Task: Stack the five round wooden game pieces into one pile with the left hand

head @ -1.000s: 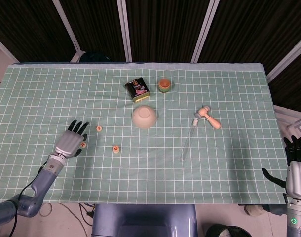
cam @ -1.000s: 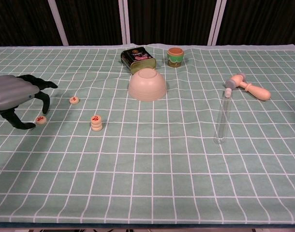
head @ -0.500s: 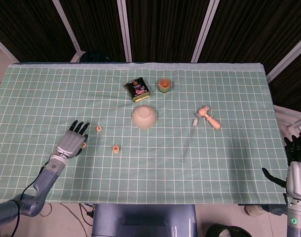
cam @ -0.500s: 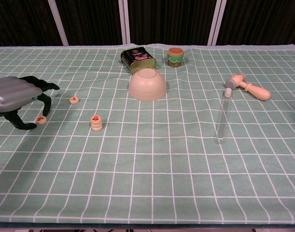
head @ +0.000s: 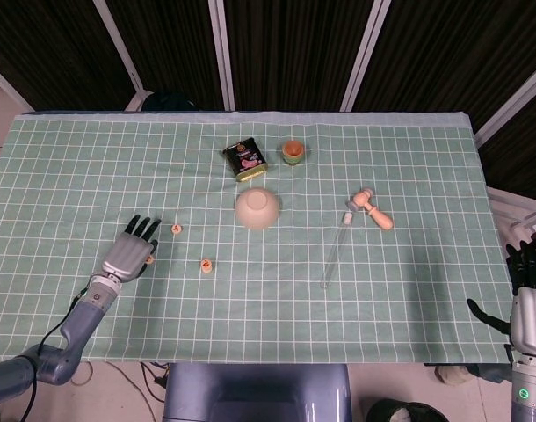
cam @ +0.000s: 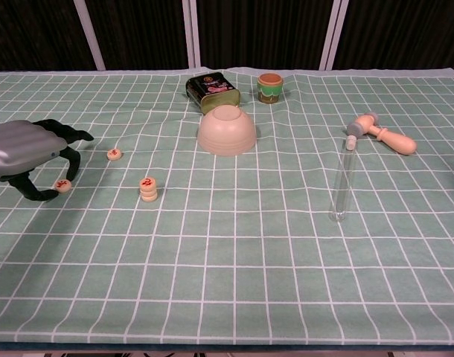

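- Left hand (cam: 22, 149) sits palm-down over the green checked tablecloth (cam: 234, 245), well to the left of the upturned bowl (cam: 226, 130); dark fingers (cam: 72, 155) curled down in a loose cage, apart, gripping nothing.
- Loose game piece (cam: 62, 184) lies flat on the cloth under those fingertips, between thumb and fingers; can't tell from the chest view whether anything actually touches it.
- Second loose piece (cam: 114, 154) lies flat just beyond the fingertips, bowl side, clear of the hand.
- Short stack of pieces (cam: 148, 189) stands upright in front of and left of the bowl, apart from the hand; looks like three discs, so five pieces total.
- Pieces: small round pale-wood discs, red character on the top face.
- Other items, one each: dark printed tin (cam: 211, 91) and small orange-lidded green jar (cam: 269, 88) behind the bowl; clear tube (cam: 343, 182) and wooden mallet (cam: 380, 133) right of it.
- Right hand (head: 529, 290) is off the table's right edge in the head view, fingers pointing up, apart, holding nothing.
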Tool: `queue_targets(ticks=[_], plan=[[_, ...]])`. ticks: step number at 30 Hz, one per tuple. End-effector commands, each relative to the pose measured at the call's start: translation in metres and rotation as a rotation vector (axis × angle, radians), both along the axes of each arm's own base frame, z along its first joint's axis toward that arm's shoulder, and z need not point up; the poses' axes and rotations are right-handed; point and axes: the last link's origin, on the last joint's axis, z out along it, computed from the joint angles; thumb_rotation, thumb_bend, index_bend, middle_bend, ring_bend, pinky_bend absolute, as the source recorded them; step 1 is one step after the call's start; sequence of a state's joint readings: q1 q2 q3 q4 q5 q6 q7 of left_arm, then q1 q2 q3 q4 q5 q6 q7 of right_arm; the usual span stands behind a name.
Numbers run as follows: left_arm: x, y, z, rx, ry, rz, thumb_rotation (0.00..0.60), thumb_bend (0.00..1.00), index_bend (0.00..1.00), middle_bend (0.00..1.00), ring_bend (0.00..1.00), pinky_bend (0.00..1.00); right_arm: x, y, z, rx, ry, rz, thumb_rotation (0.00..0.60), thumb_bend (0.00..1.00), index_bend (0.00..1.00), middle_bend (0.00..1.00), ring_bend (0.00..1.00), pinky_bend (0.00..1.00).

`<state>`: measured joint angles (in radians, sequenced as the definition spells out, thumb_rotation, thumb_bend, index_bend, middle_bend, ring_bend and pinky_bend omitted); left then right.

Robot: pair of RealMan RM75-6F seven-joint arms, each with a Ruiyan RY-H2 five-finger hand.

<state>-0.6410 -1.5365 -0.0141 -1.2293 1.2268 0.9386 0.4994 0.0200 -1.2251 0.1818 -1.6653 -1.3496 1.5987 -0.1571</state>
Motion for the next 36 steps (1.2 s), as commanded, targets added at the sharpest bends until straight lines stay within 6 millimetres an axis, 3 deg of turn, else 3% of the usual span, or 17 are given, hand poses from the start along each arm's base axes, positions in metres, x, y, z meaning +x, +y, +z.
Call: queue_targets(ticks=[1, 12, 24, 29, 36], plan=[[0.000, 0.000, 0.001, 0.002, 0.000, 0.002, 0.600, 0.32, 0.49, 0.01, 0.00, 0.00, 0.000, 0.000, 0.000, 0.000, 0.000, 0.001, 0.600, 0.23, 0.09, 0.01, 0.00, 0.00], [0.015, -0.003, 0.010, 0.009, -0.052, -0.026, 0.600, 0.32, 0.49, 0.01, 0.00, 0.00, 0.000, 0.000, 0.000, 0.000, -0.003, 0.001, 0.600, 0.23, 0.09, 0.01, 0.00, 0.00], [0.073, -0.006, 0.028, 0.021, -0.139, -0.141, 0.600, 0.32, 0.49, 0.01, 0.00, 0.00, 0.000, 0.000, 0.000, 0.001, -0.003, 0.001, 0.600, 0.23, 0.09, 0.01, 0.00, 0.00], [0.095, -0.010, 0.022, -0.007, -0.130, -0.183, 0.600, 0.32, 0.48, 0.01, 0.00, 0.00, 0.000, 0.000, 0.000, 0.001, -0.003, 0.003, 0.600, 0.23, 0.09, 0.01, 0.00, 0.00], [0.108, -0.011, 0.006, -0.041, -0.107, -0.191, 0.600, 0.32, 0.47, 0.01, 0.00, 0.00, 0.000, 0.000, 0.000, -0.001, -0.005, 0.003, 0.600, 0.23, 0.09, 0.01, 0.00, 0.00]])
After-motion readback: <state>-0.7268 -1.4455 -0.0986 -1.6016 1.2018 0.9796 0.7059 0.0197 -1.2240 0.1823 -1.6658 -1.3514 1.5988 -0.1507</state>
